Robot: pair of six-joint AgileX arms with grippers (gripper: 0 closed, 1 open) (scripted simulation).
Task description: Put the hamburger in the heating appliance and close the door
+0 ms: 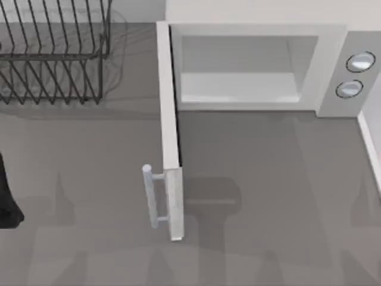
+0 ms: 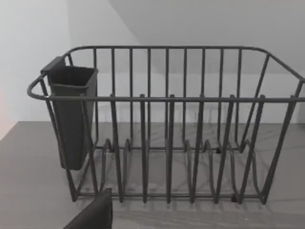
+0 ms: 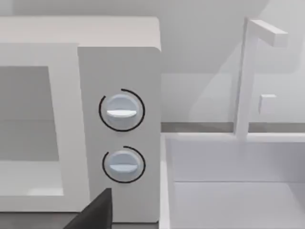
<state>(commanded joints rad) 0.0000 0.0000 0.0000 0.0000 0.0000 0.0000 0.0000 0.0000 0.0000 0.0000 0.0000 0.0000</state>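
A dark part of the left pincer (image 2: 90,214) shows at the lower edge of the left wrist view; whether it is open or closed, I cannot tell. It faces a dark wire dish rack (image 2: 167,124) with a dark cutlery cup (image 2: 71,114) hung on one end. The left arm (image 1: 7,199) sits low at the table's (image 1: 268,208) left edge, well apart from the rack (image 1: 53,59) at the far left.

A dark part of the right pincer (image 3: 93,212) faces the microwave's (image 3: 119,33) grey side panel and its two knobs (image 3: 121,110); its state cannot be told either. Just beside the microwave stands a white walled tray (image 3: 228,200) with an upright white post (image 3: 243,76).

The microwave (image 1: 333,65) stands at the far right of the table, its cavity (image 1: 238,83) exposed. The door (image 1: 169,119) stands wide open, swung out toward the table's near side, between the rack and the cavity, with its bar handle (image 1: 152,196) on the left face.
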